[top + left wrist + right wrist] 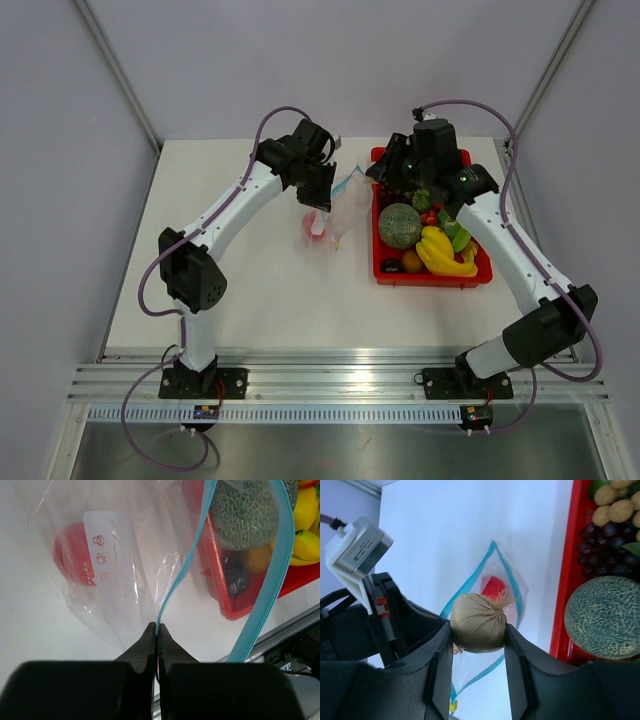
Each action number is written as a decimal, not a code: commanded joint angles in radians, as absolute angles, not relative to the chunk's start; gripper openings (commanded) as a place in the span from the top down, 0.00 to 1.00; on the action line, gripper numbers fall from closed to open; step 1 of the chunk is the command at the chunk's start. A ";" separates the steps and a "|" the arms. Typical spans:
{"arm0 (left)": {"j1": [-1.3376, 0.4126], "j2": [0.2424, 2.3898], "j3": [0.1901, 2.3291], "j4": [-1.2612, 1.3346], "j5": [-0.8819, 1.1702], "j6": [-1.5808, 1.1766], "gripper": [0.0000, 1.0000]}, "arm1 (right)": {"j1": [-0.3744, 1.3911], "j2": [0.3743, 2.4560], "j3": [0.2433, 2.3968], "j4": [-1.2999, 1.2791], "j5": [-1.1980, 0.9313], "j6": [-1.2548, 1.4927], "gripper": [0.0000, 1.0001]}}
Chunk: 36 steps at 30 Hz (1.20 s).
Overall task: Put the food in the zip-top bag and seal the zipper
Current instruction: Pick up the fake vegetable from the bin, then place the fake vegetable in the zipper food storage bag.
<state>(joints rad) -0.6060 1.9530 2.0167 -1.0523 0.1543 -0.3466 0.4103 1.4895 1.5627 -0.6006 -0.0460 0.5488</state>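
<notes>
Left gripper (pixel 157 630): jaws fully closed, pinching the teal zipper (pixel 182 570) at the middle of one side of the bag mouth. At the pinch the two zipper strips are apart, so the mouth is open.

The bag (pixel 125 555) is clear and crinkly. It is on the table (pixel 260 290) just left of the red tray (pixel 382 270), with its mouth end lifted at the pinch. A red round fruit (pixel 70 555) is inside the bag, at the end away from the tray.

Right gripper (pixel 479 630): jaws about half apart, clamped on a tan onion (pixel 477 622) with a tufted top, one finger on each side. In the top view this arm is over the tray's far left corner. In the right wrist view the open bag mouth is directly behind the onion. Can't tell the height above it.

In the tray:
- The melon (pixel 399 225) is at the left wall, mid-tray.
- The bananas (pixel 445 255) are in the near right part.
- Dark grapes (pixel 607 535) and brown nuts (pixel 615 505) are at the far end, beyond the melon.
</notes>
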 commanded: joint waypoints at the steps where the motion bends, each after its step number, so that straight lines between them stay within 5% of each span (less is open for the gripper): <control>1: -0.606 1.954 2.048 -1.042 0.178 -0.336 1.00 | 0.459 1.493 1.571 -0.577 -0.077 0.572 0.65; 8: -0.606 1.944 2.052 -1.037 0.181 -0.353 1.00 | 0.528 1.578 1.578 -0.600 -0.077 0.563 0.54; 10: -0.606 1.942 2.052 -1.037 0.172 -0.360 1.00 | 0.534 1.589 1.601 -0.630 -0.071 0.551 0.28; 13: -0.607 1.939 2.051 -1.034 0.178 -0.368 1.00 | 0.534 1.586 1.618 -0.650 -0.043 0.545 0.04; 18: -0.606 1.937 2.048 -1.031 0.183 -0.371 1.00 | 0.534 1.519 1.623 -0.649 0.035 0.529 0.09; 22: -0.606 1.931 2.039 -1.028 0.172 -0.379 1.00 | 0.494 1.465 1.624 -0.693 0.243 0.489 0.35; 26: -0.606 1.913 2.020 -1.017 0.149 -0.388 1.00 | 0.295 1.471 1.576 -0.709 0.233 0.480 0.37; 36: -0.606 1.905 2.022 -1.023 0.129 -0.380 1.00 | 0.008 1.701 1.624 -0.718 0.219 0.460 0.08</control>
